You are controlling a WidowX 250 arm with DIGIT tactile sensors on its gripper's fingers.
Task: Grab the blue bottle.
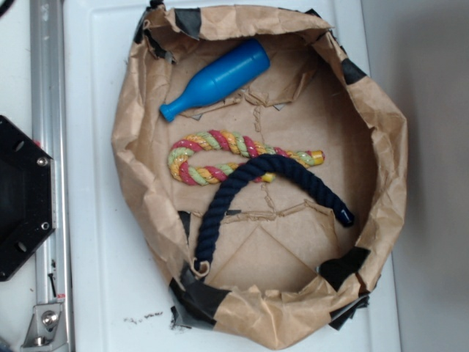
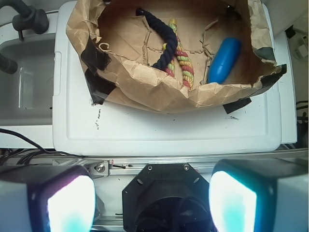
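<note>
The blue bottle (image 1: 218,78) lies on its side inside a crumpled brown paper tub (image 1: 139,110) patched with black tape, which rests on a white bench (image 1: 95,183). In the exterior view the bottle occupies the upper part of the tub, with its wide base toward the upper right and its narrow neck pointing to the lower left, near the paper wall. A multicoloured rope (image 1: 220,154) lies folded just below the bottle, apart from it. A navy rope (image 1: 271,180) arches across the multicoloured rope and touches it. In the wrist view the hand (image 2: 152,203) is at the bottom edge with its two fingers (image 2: 72,203) spread wide and nothing between them. It sits over the black base plate (image 2: 164,193), well apart from the tub and the bottle.
</note>
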